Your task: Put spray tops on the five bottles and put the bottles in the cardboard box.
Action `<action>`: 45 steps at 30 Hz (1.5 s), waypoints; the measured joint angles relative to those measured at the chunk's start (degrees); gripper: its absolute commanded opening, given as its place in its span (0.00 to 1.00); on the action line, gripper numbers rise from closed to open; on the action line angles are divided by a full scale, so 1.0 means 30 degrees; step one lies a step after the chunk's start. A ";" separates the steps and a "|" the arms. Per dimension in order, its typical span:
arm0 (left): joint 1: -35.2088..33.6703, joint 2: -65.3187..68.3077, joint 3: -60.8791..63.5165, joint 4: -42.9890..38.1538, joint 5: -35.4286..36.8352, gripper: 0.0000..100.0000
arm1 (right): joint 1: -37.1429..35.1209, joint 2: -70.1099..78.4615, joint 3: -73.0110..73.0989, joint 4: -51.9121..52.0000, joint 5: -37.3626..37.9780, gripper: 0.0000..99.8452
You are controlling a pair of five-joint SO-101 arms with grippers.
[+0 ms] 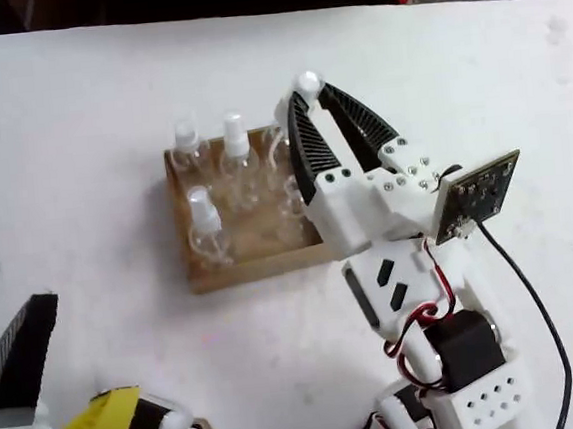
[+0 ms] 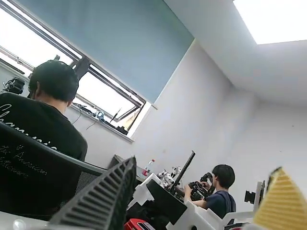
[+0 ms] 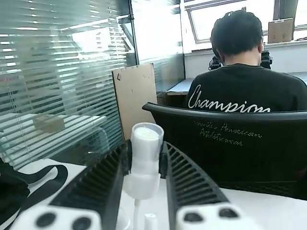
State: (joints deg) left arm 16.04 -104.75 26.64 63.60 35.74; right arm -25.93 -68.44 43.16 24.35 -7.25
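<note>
Spray top (image 3: 145, 160) pinched between right jaws, near tips, tube hanging.

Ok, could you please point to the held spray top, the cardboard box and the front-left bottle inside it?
spray top (image 3: 145, 153), right wrist view, on its white head.
cardboard box (image 1: 261, 265), high view, on its near wall.
front-left bottle (image 1: 209, 243), high view, on its clear body.

Right hand (image 1: 308, 87) outstretched, pinching spray top (image 3: 145, 143); left hand (image 1: 78, 353) low, jaws apart.
</note>
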 measured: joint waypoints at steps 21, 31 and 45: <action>-0.1026 0.0000 0.0029 0.1524 -0.4659 0.40 | 0.0000 0.0000 0.0762 -0.3048 0.0498 0.02; -0.8527 0.0000 0.4103 0.1641 -0.6359 0.40 | 0.0938 0.4249 -0.0645 -0.4396 0.0996 0.02; -1.1956 0.0029 1.6615 -0.4689 -0.6359 0.24 | 0.1348 0.8352 -0.1289 -0.6359 0.1788 0.02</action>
State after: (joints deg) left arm -19.82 -104.66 76.48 49.54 16.66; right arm -21.89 -43.38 39.30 5.27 -1.89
